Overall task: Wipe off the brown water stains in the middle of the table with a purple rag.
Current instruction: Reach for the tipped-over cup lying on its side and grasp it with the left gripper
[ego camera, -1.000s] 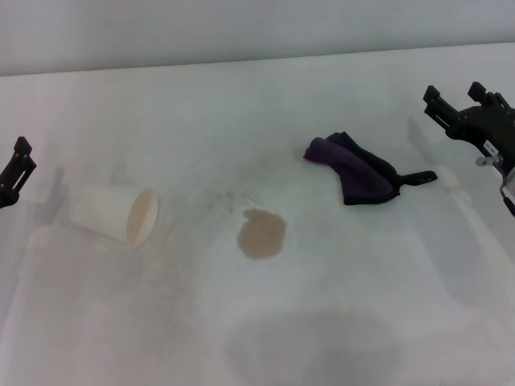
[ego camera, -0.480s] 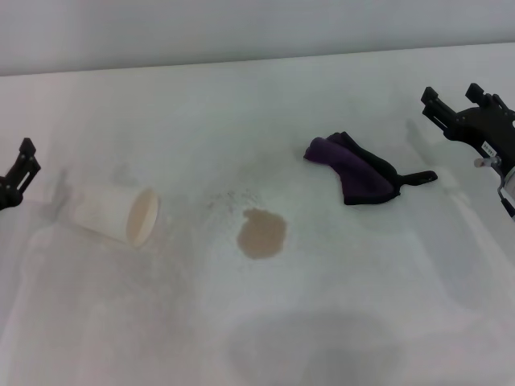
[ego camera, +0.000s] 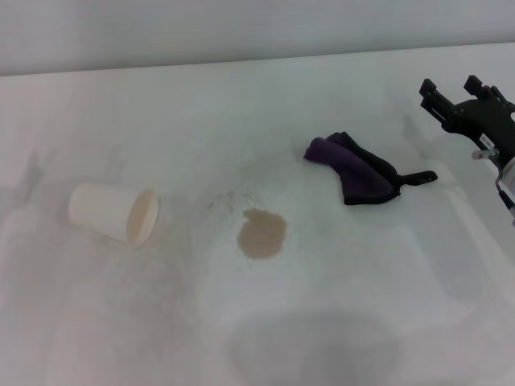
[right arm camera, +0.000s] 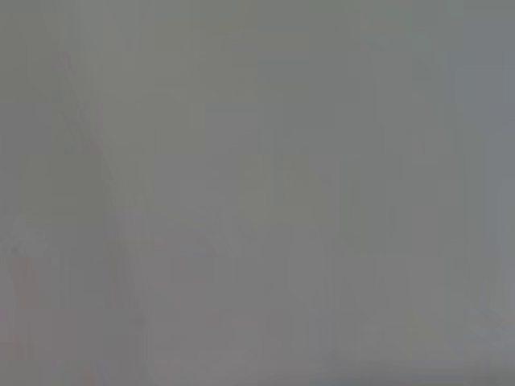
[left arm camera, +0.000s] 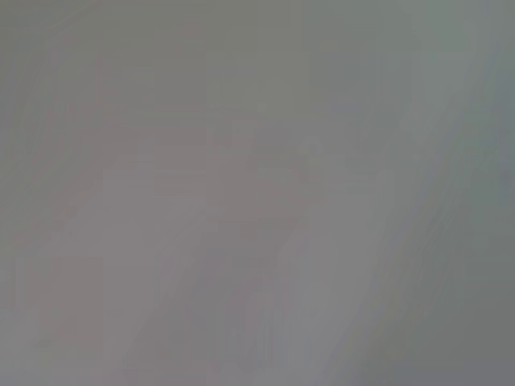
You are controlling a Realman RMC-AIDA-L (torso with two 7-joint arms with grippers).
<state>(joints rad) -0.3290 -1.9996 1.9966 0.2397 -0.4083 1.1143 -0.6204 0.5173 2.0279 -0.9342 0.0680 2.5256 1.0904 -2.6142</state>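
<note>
Looking down from the head camera, we see the brown water stains (ego camera: 261, 233) as a tan roundish blotch near the middle of the table (ego camera: 241, 129), with faint dark specks just beyond it. The purple rag (ego camera: 358, 170) lies crumpled to the right of the blotch and a little farther back, apart from it, its black loop tab pointing right. A white paper cup (ego camera: 114, 213) lies on its side well left of the stain, mouth facing the blotch. Our right gripper (ego camera: 453, 90) hangs at the right edge, near the rag but not touching it, its fingers spread and empty. Our left gripper is out of sight. Both wrist views show only blank grey.
</note>
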